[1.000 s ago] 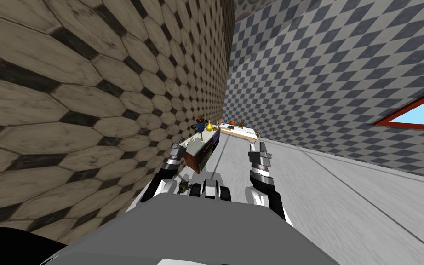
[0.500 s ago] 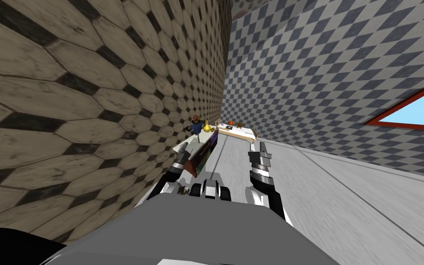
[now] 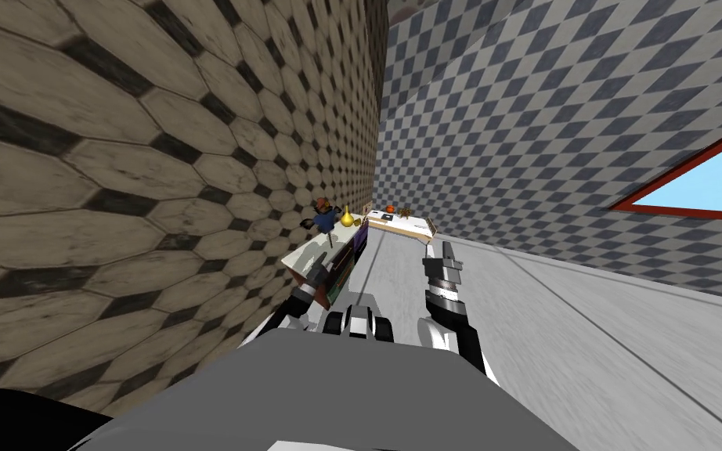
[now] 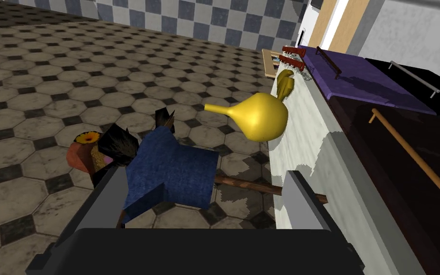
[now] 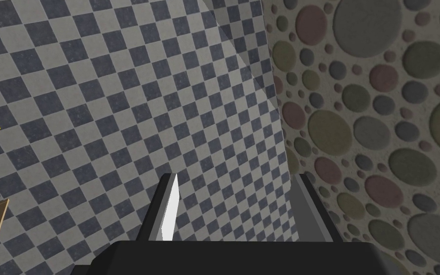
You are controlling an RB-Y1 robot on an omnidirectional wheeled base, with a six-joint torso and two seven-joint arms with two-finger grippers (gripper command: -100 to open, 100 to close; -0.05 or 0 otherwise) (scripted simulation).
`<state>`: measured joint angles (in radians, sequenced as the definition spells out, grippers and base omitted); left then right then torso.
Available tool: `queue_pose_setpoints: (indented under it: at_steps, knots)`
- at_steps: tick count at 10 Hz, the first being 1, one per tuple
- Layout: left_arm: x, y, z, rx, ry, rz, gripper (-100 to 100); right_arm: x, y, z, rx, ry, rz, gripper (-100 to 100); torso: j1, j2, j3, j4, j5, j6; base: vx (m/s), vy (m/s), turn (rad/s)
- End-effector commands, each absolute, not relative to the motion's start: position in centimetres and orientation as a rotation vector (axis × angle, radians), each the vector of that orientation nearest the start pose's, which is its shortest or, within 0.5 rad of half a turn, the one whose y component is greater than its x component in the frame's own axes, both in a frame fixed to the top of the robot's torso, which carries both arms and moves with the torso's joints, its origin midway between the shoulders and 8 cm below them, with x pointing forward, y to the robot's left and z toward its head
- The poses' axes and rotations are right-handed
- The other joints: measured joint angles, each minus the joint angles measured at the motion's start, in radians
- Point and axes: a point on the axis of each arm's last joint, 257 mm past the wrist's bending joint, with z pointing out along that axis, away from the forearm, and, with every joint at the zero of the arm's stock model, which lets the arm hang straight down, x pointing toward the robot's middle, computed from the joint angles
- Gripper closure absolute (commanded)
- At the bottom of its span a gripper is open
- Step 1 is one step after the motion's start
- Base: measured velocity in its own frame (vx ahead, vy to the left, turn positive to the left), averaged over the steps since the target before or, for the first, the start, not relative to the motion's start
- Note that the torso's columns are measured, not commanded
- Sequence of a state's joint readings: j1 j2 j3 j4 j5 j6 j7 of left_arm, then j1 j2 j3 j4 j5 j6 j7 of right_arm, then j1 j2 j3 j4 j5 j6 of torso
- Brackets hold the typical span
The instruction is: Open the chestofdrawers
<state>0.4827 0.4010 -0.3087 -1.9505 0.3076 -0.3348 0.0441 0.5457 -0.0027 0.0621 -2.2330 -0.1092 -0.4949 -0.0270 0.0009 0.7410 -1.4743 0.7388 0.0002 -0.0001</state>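
The chest of drawers [image 3: 338, 268] stands against the hexagon-tiled wall, with a pale marbled top [image 4: 309, 129] and a dark brown front [image 4: 381, 153]. A long wooden bar handle [image 4: 414, 157] runs along that front. My left gripper [image 3: 319, 272] is at the chest's near end, level with its top edge. In the left wrist view the left gripper [image 4: 204, 174] is open; a blue-clothed doll lies between its fingers and the handle lies off to one side. My right gripper [image 3: 442, 254] is raised over the floor, open and empty [image 5: 235, 184].
A doll in blue cloth [image 4: 171, 172] and a yellow vase [image 4: 259, 114] stand on the chest's top, close ahead of the left fingers. A purple cabinet [image 4: 357, 76] adjoins the chest further along. A light table [image 3: 408, 225] stands beyond. Grey floor [image 3: 555, 329] spreads to the right.
I have moved closer to the chest. My left arm has swung from beside the chest's wall side across to its near front corner. The right arm holds its pose.
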Motion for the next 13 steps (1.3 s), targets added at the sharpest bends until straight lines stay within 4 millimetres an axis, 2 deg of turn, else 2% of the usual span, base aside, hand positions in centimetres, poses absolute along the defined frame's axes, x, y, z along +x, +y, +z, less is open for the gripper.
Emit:
queue_pose_setpoints:
  at_steps: [1, 2, 4, 5, 8, 9, 13]
  knots:
    - [37.8, 19.1, -24.7, -1.152, 1.325, -1.536, -100, 35.1, -27.9, -1.4, 0.824, 0.600, 1.415, 0, -0.001, 0.000, 0.000, 0.000, 0.000, 0.000, 0.119, -0.044, -0.065]
    - [37.7, 19.3, -25.2, -1.158, 1.331, -1.528, -100, 35.1, -27.9, -1.4, 0.824, 0.600, 1.415, 0, -0.001, -0.003, -0.002, -0.001, 0.000, 0.000, 0.091, -0.025, -0.021]
    - [36.6, 19.3, -29.4, -1.229, 1.431, -1.502, -100, 35.1, -27.9, -1.4, 0.824, 0.600, 1.415, 0, 0.000, -0.003, -0.002, -0.001, 0.000, 0.000, 0.110, -0.031, -0.065]
    - [36.5, 19.3, -29.6, -1.231, 1.433, -1.499, -100, 35.1, -27.9, -1.4, 0.824, 0.600, 1.415, 0, -0.001, -0.005, -0.003, -0.001, 0.000, 0.000, 0.101, -0.032, -0.021]
    - [34.2, 20.3, -35.5, -1.330, 1.579, -1.432, -100, 35.1, -27.9, -1.4, 0.824, 0.600, 1.415, 0, -0.001, -0.003, -0.001, -0.001, 0.000, 0.000, 0.109, -0.040, -0.060]
    - [34.0, 20.7, -36.1, -1.340, 1.587, -1.417, -100, 35.1, -27.9, -1.4, 0.824, 0.600, 1.415, 0, -0.002, -0.005, -0.003, -0.001, 0.000, 0.000, 0.119, -0.045, -0.025]
    - [29.7, 24.7, -43.8, -1.468, 1.772, -1.247, -100, 35.1, -27.9, -1.4, 0.824, 0.600, 1.415, 0, -0.001, -0.004, -0.002, -0.001, 0.000, 0.000, 0.130, -0.039, -0.064]
